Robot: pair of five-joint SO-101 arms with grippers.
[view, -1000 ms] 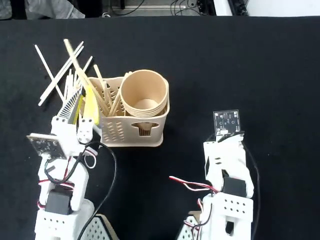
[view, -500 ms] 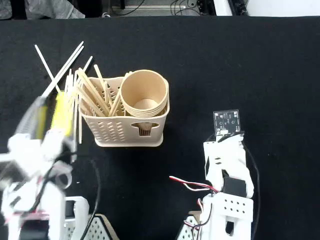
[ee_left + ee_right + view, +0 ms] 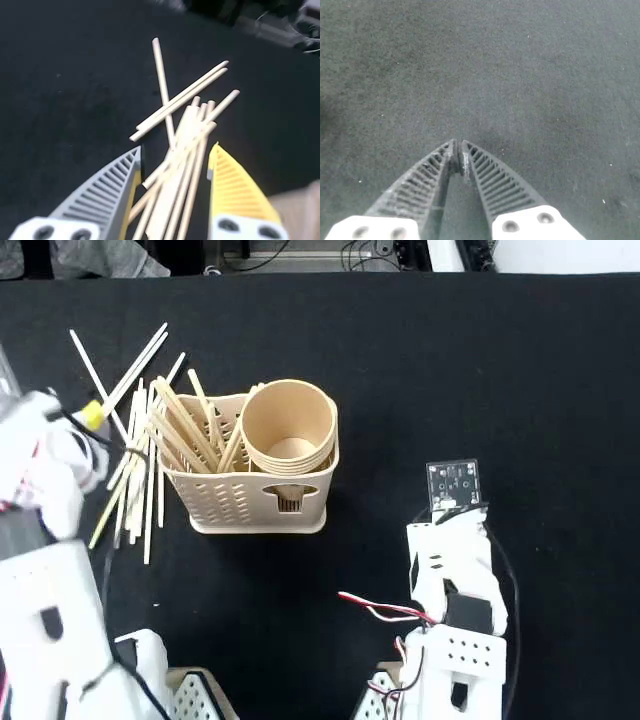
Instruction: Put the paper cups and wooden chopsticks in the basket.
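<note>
A stack of paper cups [image 3: 288, 430] is seen nested in one compartment of the basket [image 3: 255, 505], which is set left of the middle of the black table [image 3: 560, 380]. A sheaf of wooden chopsticks [image 3: 185, 430] is propped aslant in the compartment beside the cups, its lower ends caught by the basket wall and its upper ends fanned out toward the table's left edge. Between the basket and that edge, loose chopsticks [image 3: 187, 150] are scattered in a crossed heap on the cloth, not yet gathered in.

The left gripper [image 3: 176, 149] is held over this heap with its jaws partly open, one on either side of the thickest bundle and nothing clasped between them. The stance is judged to be chosen so that several sticks can be pinched at once along their length. The right gripper [image 3: 458, 148] is kept closed, tips pressed together on nothing, above bare cloth right of the table's middle and well apart from the basket. It is presumably parked there so that the working side is left unobstructed.
</note>
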